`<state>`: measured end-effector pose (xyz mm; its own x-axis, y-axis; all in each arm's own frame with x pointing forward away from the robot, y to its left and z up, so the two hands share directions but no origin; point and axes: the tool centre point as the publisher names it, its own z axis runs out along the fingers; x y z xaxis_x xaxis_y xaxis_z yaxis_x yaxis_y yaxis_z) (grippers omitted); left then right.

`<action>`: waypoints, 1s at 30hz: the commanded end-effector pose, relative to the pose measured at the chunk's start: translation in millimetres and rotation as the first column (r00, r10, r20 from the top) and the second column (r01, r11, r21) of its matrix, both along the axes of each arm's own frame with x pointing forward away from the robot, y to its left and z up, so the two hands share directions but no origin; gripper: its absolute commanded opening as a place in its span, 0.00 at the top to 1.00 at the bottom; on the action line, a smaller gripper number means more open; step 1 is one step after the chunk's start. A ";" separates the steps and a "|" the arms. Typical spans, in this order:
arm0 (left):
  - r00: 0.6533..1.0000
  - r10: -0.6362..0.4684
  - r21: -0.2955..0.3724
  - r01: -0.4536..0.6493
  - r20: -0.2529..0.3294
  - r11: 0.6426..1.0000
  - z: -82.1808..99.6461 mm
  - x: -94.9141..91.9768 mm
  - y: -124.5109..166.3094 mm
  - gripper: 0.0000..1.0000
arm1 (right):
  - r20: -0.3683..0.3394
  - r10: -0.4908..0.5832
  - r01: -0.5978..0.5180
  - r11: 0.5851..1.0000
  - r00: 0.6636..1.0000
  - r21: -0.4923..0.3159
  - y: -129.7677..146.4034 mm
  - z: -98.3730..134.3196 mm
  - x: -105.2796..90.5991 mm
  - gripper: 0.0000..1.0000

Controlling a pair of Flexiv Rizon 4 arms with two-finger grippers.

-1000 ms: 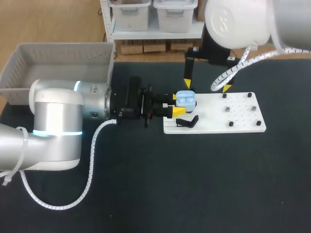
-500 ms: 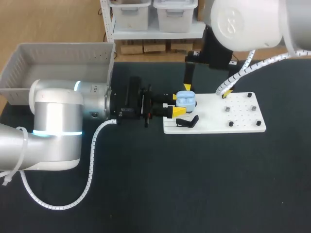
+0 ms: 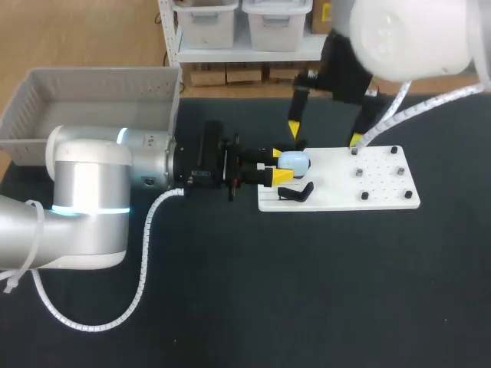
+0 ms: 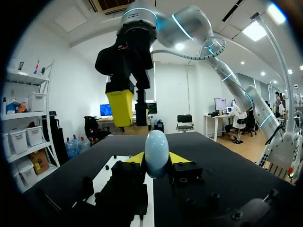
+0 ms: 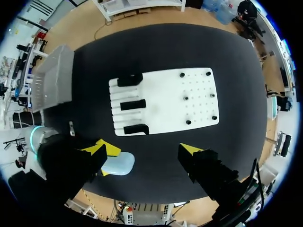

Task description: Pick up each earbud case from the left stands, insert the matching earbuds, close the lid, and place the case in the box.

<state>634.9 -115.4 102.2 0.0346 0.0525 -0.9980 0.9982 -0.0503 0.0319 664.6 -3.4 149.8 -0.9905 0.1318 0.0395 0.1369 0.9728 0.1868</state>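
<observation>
A pale blue earbud case (image 3: 294,161) with its lid down is held over the left end of the white stand board (image 3: 337,195); my left gripper (image 3: 280,171) is shut on it from the side. In the left wrist view the case (image 4: 156,152) stands upright between my left gripper's (image 4: 156,160) yellow tips. My right gripper (image 3: 325,135) hangs open above the board's far edge, one finger just above the case. From the right wrist, the case (image 5: 118,164) shows beside one finger of my open right gripper (image 5: 147,151).
The grey box (image 3: 92,107) stands at the table's back left, behind my left arm. A black stand (image 3: 298,192) sits on the board next to the case. Small pegs (image 3: 359,173) dot the board's right half. Three black stands (image 5: 132,104) show from above.
The case's lid, open a second ago, is now down. My right gripper dipped toward the case and rose again. My left gripper kept still.
</observation>
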 end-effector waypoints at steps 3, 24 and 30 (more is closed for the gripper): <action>1.000 0.006 -0.002 -0.006 0.003 1.000 -0.6 -1.4 -0.1 1.00 | 0.079 -0.016 0.006 0.991 0.997 0.132 -23.3 37.7 -19.3 0.00; 0.888 0.452 0.184 -0.459 0.083 0.869 101.1 -26.4 124.6 1.00 | 0.132 -0.014 -0.009 0.986 0.991 0.167 -30.4 54.0 -24.7 0.00; 0.847 0.522 0.292 -0.527 0.101 0.799 99.0 0.9 179.1 1.00 | 0.132 -0.014 -0.009 0.986 0.991 0.167 -30.4 54.0 -24.7 0.00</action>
<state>645.3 30.6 185.6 -0.0523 0.3363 -0.9403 0.9443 0.3231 0.0630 640.7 -33.6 204.0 -0.9886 0.1346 -0.0674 0.1013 0.9262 0.3631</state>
